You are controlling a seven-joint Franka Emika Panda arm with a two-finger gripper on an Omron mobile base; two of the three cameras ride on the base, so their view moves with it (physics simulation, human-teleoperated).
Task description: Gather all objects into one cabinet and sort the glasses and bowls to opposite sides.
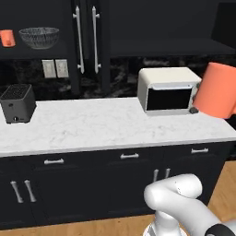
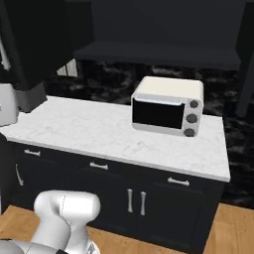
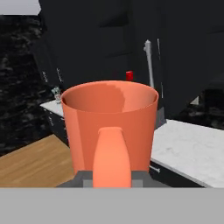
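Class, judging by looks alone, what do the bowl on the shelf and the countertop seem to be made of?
Bowl: probably glass, see-through grey with a fine mesh pattern. Countertop: looks like polished marble or similar stone, white with faint grey veins. Both are rendered, so this stays a guess.

No readable text, label or number is showing anywhere. The toaster oven (image 2: 167, 106) is showing plain knobs beside its door, unmarked.
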